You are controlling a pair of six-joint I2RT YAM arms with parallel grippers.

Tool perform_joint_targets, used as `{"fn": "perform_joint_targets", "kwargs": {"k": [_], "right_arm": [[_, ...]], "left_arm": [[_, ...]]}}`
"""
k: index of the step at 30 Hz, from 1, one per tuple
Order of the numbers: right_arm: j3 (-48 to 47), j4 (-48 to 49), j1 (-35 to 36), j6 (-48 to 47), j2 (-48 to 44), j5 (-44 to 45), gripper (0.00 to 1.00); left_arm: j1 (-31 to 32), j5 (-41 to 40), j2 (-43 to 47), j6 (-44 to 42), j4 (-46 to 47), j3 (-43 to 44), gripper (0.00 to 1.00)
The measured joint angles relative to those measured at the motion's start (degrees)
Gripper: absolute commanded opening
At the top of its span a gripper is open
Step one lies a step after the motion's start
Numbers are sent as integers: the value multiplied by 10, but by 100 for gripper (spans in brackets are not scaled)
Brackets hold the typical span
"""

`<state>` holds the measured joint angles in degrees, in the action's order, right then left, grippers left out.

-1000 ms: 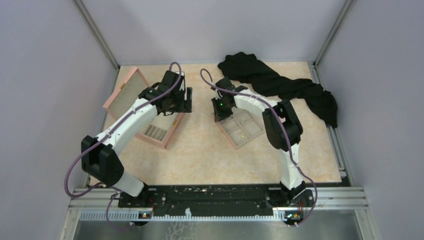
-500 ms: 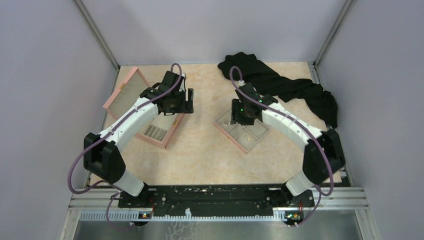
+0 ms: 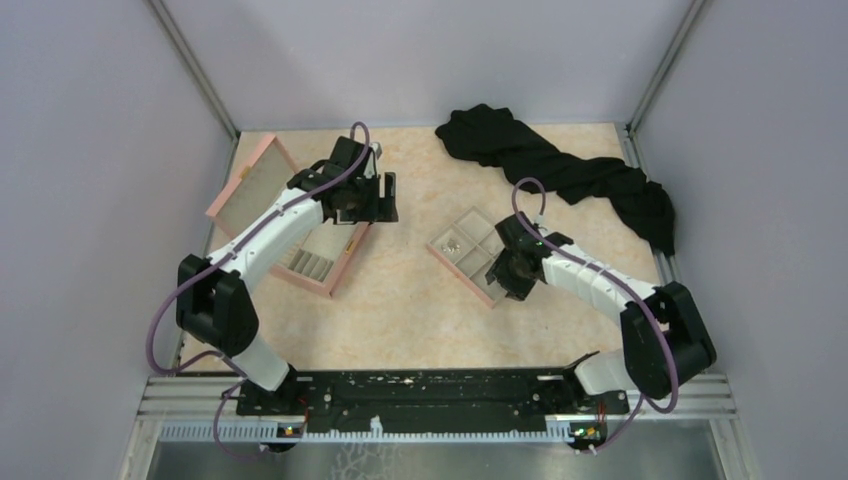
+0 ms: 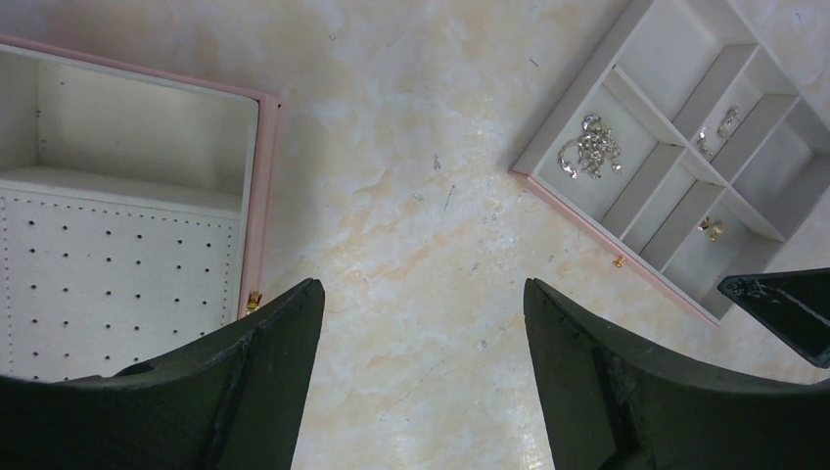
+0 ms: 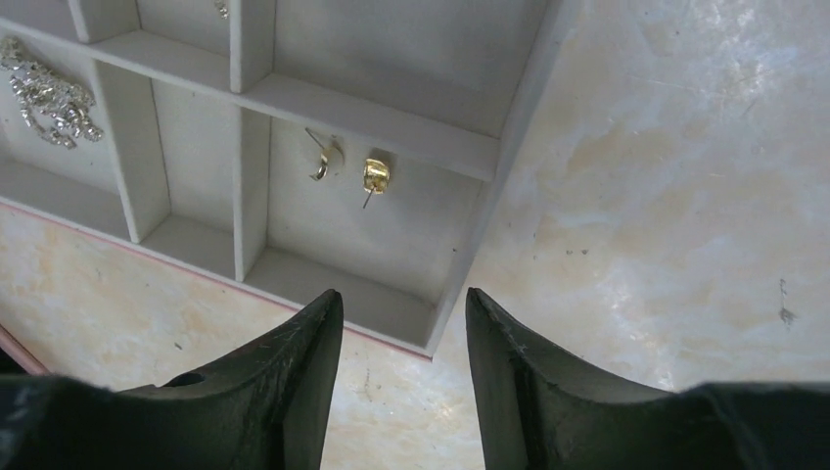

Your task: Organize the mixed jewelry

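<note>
Hovering over the tray's [image 5: 512, 147] near corner, R gripper [image 5: 401, 304] sits part open w/ nothing in it. L gripper [image 4: 421, 294] gapes wide, also empty, above the table [image 4: 411, 147] between box [image 4: 259, 196] & tray. Jewelry lies in tray cells: silver tangle [image 5: 44, 98] in one, two earrings [image 5: 376, 174] in another. Next pick prob wants fingertips straight down, clear of dividers [image 5: 372, 122], closing slow, since the bits are tiny & slippy.

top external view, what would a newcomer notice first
A crumpled black cloth sprawls across the far right corner. Near the middle sits a beige compartment tray with a silvery chain tangle and gold pieces in separate compartments; the right gripper hovers open over its near edge. An open pink box lies left.
</note>
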<state>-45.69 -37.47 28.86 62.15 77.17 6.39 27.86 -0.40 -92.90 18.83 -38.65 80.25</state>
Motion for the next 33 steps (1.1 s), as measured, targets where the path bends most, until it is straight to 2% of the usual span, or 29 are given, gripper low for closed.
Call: {"fn": "perform_joint_targets", "kwargs": {"k": [4,12,17,19,21,22,24,26,30,33], "right_arm": [[0,19,0,10,32,1,39],[-4,20,-1,-26,75,13,13],[-63,20,-18,-139,131,16,5],[-136,13,-33,-245,195,13,5],[-167,7,-36,-289,221,12,9],[-198,-3,-38,-330,245,16,16],[-246,-7,-41,-396,282,22,35],[-271,-8,-44,-440,301,26,46],[-324,-31,-60,-483,317,32,56],[-359,-50,-71,-461,312,47,56]], "left_arm": [[0,12,-7,0,0,0,81],[0,16,-8,0,1,1,81],[0,16,-8,0,1,1,81],[0,16,-8,0,1,1,81],[0,16,-8,0,1,1,81],[0,16,-8,0,0,1,81],[0,15,-8,0,1,1,81],[0,16,-8,0,1,1,81],[0,16,-8,0,1,1,81],[0,16,-8,4,1,1,81]]}}
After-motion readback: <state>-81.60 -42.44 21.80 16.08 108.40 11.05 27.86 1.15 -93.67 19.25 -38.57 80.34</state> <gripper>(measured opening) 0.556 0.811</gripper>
